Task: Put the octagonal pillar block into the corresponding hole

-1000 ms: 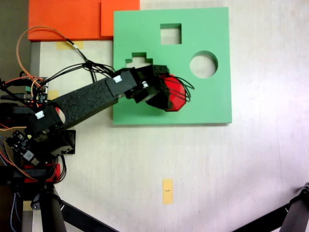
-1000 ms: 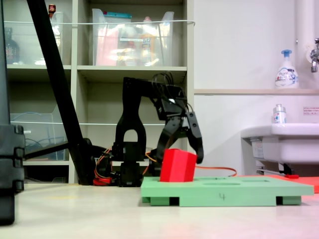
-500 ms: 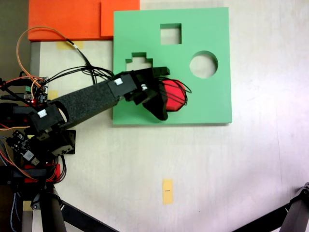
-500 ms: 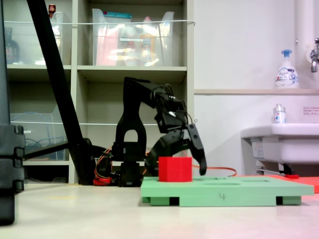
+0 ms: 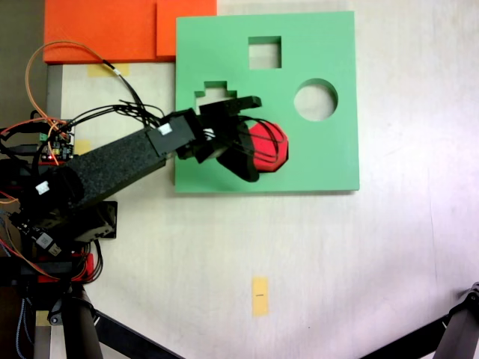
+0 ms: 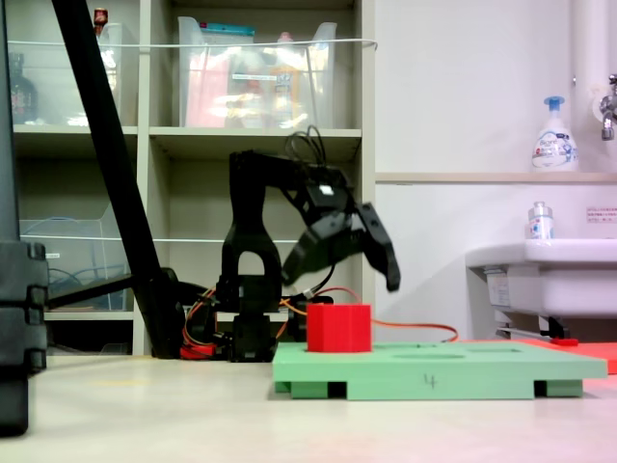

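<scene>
The red octagonal pillar block stands upright and level on the light-green board, below the board's middle in the view from above. Seen from the side, the block rises from the board. The corresponding hole is hidden under the block and the arm. My gripper is open, one finger on each side of the block in the view from above. In the side view the gripper hangs a little above the block's top, clear of it, holding nothing.
The board also has a square cut-out, a round one and a stepped one. Orange foam sheets lie at the top left. A yellow tape mark is on the table. A sink stands to the right.
The block went from tilted in the gripper to upright and level on the board. The gripper opened, let it go, and has risen.
</scene>
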